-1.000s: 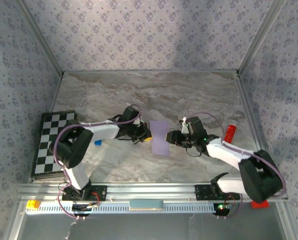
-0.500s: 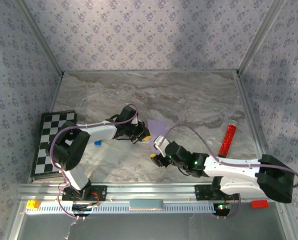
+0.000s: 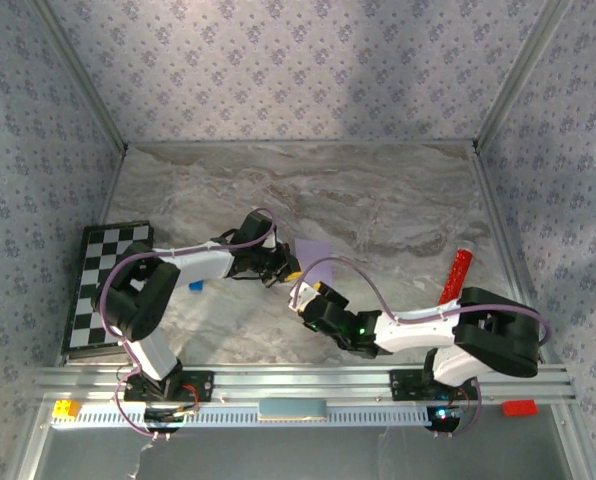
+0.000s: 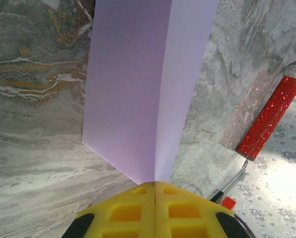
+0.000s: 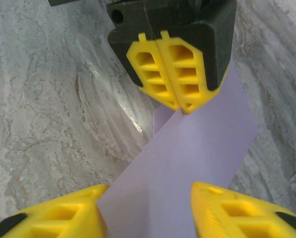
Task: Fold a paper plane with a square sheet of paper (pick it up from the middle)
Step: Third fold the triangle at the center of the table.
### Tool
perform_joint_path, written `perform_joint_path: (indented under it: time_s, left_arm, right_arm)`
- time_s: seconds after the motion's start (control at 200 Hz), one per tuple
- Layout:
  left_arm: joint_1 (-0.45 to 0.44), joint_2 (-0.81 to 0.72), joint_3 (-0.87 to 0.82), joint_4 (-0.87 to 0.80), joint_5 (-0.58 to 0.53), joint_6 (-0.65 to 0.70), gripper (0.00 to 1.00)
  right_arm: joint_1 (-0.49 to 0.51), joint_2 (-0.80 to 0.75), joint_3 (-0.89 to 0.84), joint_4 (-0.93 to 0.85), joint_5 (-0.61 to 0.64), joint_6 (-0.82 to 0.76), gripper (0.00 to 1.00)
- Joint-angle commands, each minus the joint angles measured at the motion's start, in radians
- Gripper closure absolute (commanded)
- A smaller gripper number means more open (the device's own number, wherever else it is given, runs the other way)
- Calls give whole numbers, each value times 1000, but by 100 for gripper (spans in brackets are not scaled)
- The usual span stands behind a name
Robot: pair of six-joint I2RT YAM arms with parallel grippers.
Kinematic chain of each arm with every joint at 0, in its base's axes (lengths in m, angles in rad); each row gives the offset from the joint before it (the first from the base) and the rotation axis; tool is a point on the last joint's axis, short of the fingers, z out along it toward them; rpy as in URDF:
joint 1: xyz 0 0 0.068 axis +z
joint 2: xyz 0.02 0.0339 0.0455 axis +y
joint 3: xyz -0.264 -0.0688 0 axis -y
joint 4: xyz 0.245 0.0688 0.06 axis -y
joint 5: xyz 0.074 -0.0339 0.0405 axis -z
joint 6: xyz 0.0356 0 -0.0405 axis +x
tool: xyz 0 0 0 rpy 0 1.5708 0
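One sheet [image 4: 138, 89], one tube [image 3: 459, 272], one board [image 3: 103, 285], one cube [image 3: 196, 285]

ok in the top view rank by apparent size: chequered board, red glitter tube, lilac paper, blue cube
1. chequered board
2. lilac paper, partly covered, and red glitter tube: too alike to rank
3. blue cube, smallest

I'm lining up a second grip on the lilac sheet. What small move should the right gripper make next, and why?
Probably close the right gripper on the square sheet of paper. Its jaws stand open with the sheet's near end running between them, while the left gripper is shut on the side edge, so a second hold looks ready to take.
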Motion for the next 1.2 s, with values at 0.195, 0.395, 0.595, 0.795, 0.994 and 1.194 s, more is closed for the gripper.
perform_joint_path:
  time_s: [0.195,0.395,0.595,0.795,0.994,1.194]
  left_arm:
    - [4,-13,9,-9,6,1,100]
    - [11,-19,17,-26,2,13,100]
    - [31,-48,44,-100,-21,67,79]
    - [70,-108,97,-241,-86,159,64]
    - [116,-95,192,-285,-46,238,65]
    - [117,41,409,-368,60,344,76]
  right_arm:
    - [6,-6,15,6,31,44,79]
    - [5,-25,6,-11,24,72,92]
    - [-32,-65,-2,-46,-47,161,100]
    - [-179,-148,-27,-48,-362,368,100]
    - [-349,-162,-20,-12,-775,539,100]
    - [-405,-76,60,-41,-1048,588,100]
